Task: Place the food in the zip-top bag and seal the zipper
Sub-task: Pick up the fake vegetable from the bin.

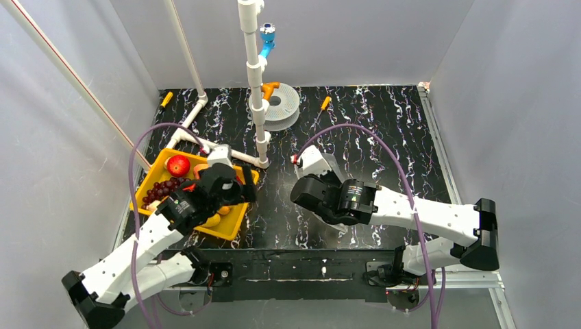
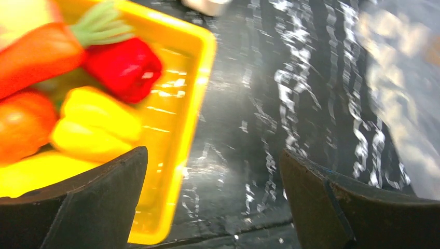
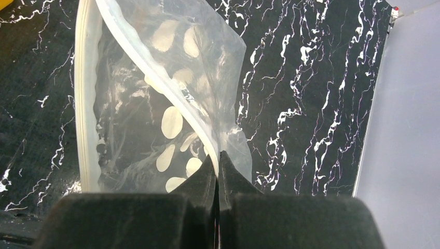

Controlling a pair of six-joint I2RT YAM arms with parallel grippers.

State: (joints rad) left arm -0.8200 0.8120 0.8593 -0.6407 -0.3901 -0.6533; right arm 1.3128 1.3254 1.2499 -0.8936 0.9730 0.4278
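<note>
Clear dotted zip-top bag [image 3: 155,114] fills the left of my right wrist view; my right gripper [image 3: 218,161] pinches its upper lip, probably to prop the mouth open. My left gripper [image 2: 212,197] hangs spread, empty, food [image 2: 93,124] at upper left in the yellow tray [image 2: 205,62].

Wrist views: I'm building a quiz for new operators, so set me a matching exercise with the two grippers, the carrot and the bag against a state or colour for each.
Column A
1. left gripper
2. right gripper
3. carrot
4. zip-top bag

Column B
a. clear with white dots
b. jaws wide open, nothing between them
c. orange, lying in the yellow tray
d. pinched shut on plastic film

Pairs: 1-b, 2-d, 3-c, 4-a
</note>
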